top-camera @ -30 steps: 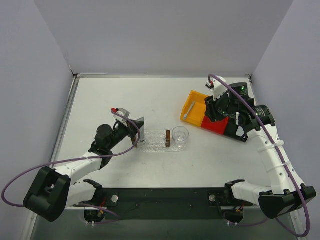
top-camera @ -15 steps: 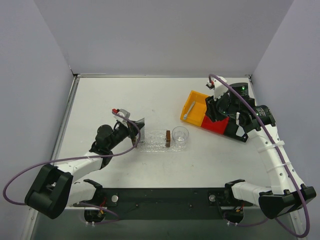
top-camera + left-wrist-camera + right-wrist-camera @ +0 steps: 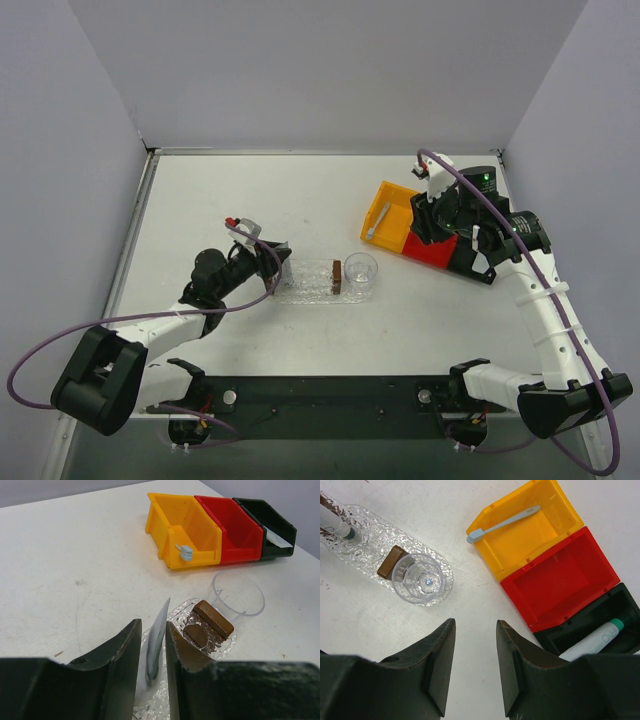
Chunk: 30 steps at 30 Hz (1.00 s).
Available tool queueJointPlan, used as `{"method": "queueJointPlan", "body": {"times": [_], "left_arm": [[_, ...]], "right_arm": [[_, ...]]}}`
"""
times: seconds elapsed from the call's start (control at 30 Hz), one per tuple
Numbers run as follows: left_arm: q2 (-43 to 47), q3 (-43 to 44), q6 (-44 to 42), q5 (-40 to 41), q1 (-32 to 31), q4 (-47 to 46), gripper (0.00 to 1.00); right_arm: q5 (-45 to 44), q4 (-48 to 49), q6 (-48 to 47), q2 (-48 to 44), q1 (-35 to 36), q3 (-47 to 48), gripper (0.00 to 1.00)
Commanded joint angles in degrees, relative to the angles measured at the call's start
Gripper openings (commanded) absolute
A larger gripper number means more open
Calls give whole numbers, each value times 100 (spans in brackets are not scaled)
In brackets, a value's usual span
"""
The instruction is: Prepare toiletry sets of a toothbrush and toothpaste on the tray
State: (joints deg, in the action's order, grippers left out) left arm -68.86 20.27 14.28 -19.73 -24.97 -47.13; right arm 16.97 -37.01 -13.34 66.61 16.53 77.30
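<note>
The toothbrush point(image 3: 503, 523) is pale blue, the toothpaste point(image 3: 156, 635) silvery, the tray point(image 3: 370, 545) bumpy-clear.

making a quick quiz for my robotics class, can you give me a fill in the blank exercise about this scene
1. The bin holding the toothbrush is ____ in colour.
2. The left gripper is opening around the ____, at one end of the tray.
3. The clear cup stands on the tray next to a ____ block.
4. The right gripper is ____ and holds nothing.
Missing words: yellow; toothpaste; brown; open
</note>
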Motion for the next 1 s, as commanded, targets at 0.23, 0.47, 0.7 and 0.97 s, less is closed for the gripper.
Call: {"method": "queueJointPlan", "body": {"times": [0.23,0.47,0.7,0.97], "left_arm": [[22,135,-66,-119,71,-358,39],[197,196,-57,-75,150,-209,53],[461,258,-40,-58,212,-59,67],[847,530,-22,-111,221,432,77]], "right_arm": [[-1,133,-10,-166,-45,-92,34],[-133,124,-80,-201,-54,-215,34],[-247,133,-142,-280,-63,-382,34],[-685,133,-186,-368,-107,-557,34]]}}
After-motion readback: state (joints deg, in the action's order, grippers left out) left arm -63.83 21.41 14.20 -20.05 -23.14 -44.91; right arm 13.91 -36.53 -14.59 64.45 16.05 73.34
